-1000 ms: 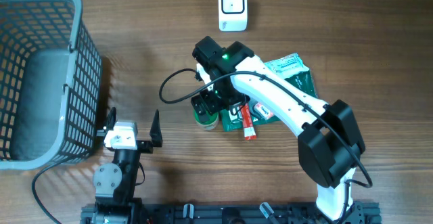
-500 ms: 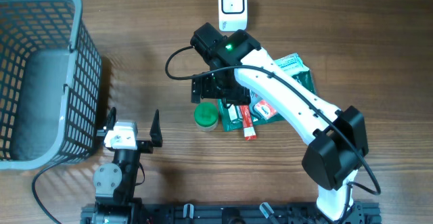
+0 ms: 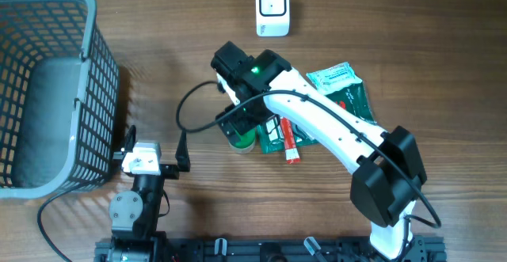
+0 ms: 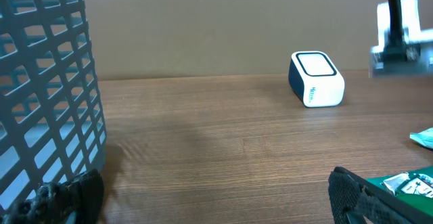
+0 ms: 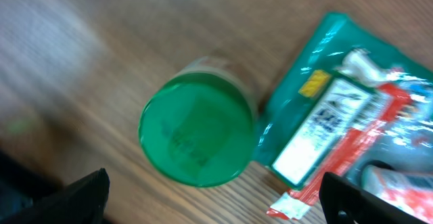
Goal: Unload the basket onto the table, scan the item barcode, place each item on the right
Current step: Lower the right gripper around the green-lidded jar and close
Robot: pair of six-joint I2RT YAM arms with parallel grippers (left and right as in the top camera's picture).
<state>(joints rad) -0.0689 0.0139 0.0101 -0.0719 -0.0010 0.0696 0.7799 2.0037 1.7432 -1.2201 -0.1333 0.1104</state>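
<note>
- Your left arm [image 3: 133, 206] sits folded close to its base, and your left gripper [image 3: 157, 138] points forward with its jaws spread wide.
- Your right arm [image 3: 333, 131] stretches diagonally forward and to the left, bent at the wrist.
- Your right gripper [image 5: 216, 200] faces straight down, jaws wide apart.

The right pincer [image 3: 244, 119], which half a second ago had swung away toward the white box-shaped scanner [image 3: 272, 9] and left the round green-lidded jar [image 3: 240, 142] fully uncovered, has come back down and leftward, so the jar again lies mostly hidden beneath it in the overhead view, only its near edge showing. The black wrist block [image 3: 252, 68] with the green light has shifted left with it, and the loop of black cable [image 3: 186, 108] trailing from the wrist now hangs lower and further out on the pincer's left.
</note>
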